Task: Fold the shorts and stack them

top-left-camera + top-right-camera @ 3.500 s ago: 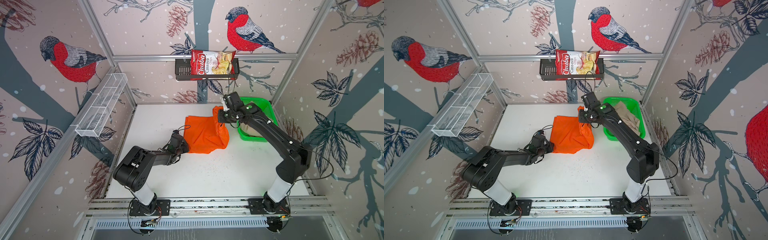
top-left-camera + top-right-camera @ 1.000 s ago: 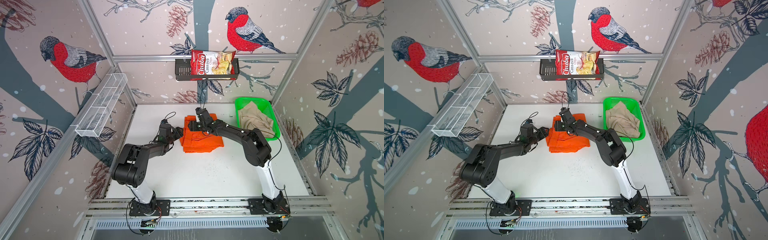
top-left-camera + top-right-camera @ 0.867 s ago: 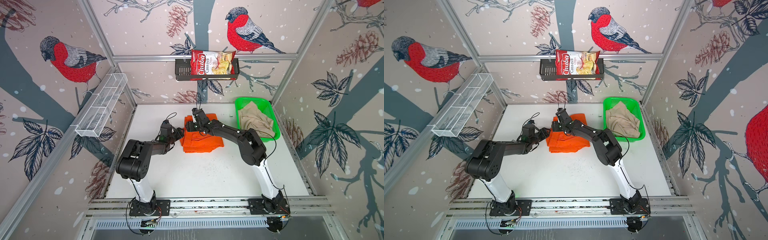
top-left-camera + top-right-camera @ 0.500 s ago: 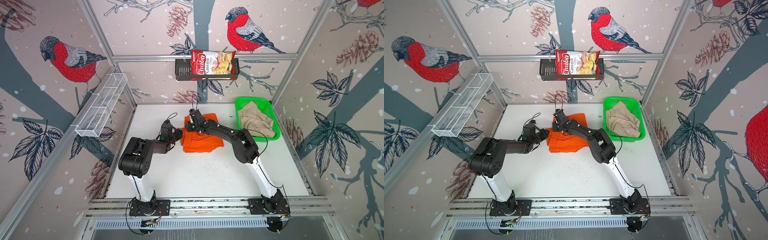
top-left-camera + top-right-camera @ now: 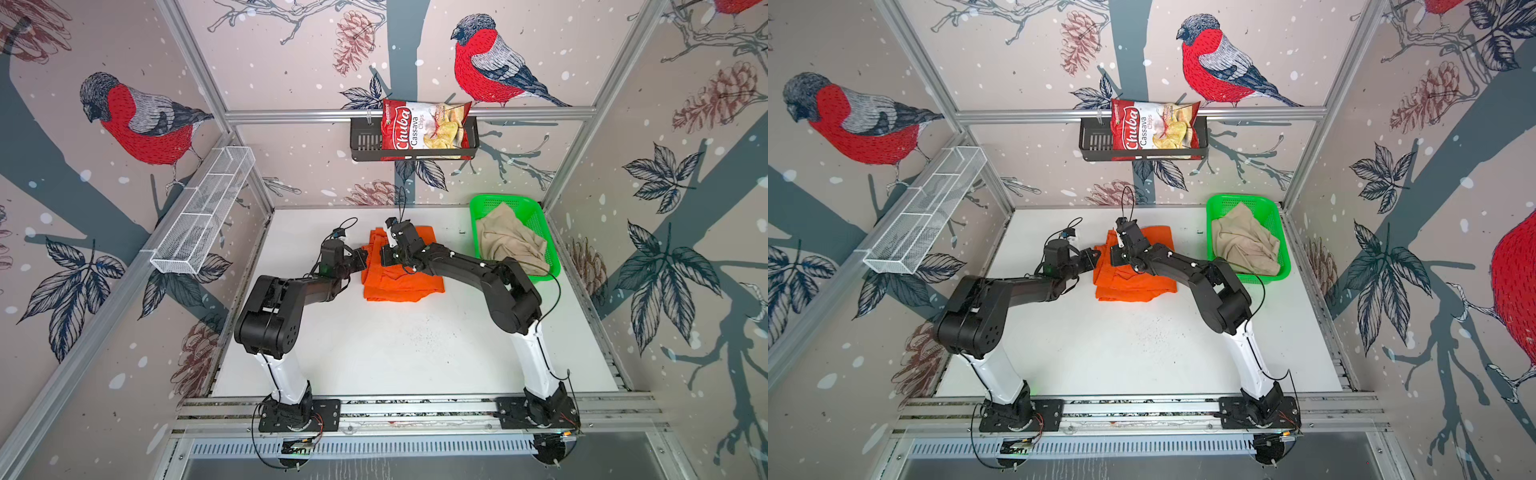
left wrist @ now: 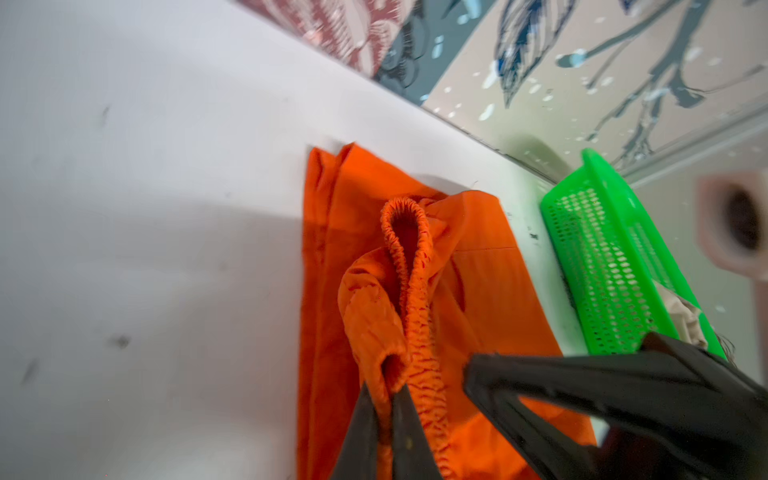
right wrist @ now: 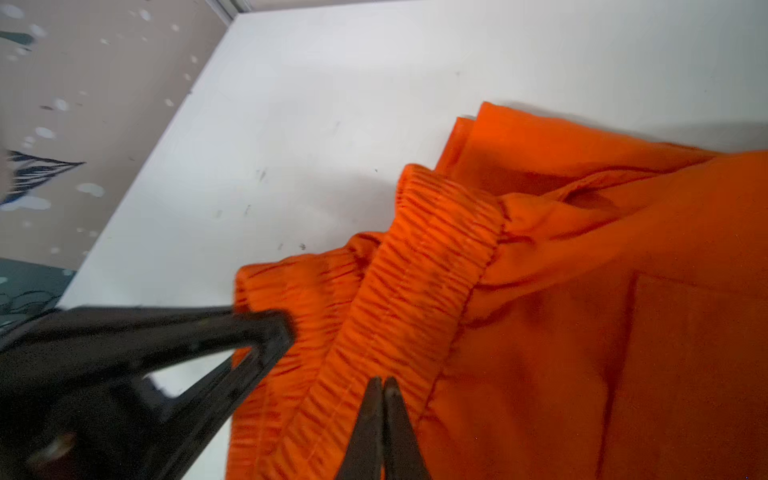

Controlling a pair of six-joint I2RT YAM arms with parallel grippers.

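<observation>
In both top views the orange shorts (image 5: 401, 276) lie folded on the white bench (image 5: 395, 353), just below the middle of the frame. My left pincer (image 6: 384, 395) pinches a fold of their gathered waistband. My right pincer (image 7: 383, 386) is pressed together on the same waistband, just beside. Both arms reach low and meet at the left edge of the shorts. The beige shorts (image 5: 509, 243) sit in the green basket (image 5: 536, 220).

Am counting one bright orange cloth shorts (image 5: 399, 284), one beige cloth shorts (image 5: 507, 245), one green plastic mesh basket (image 5: 521, 207), one red crisp bag (image 5: 424, 131).
</observation>
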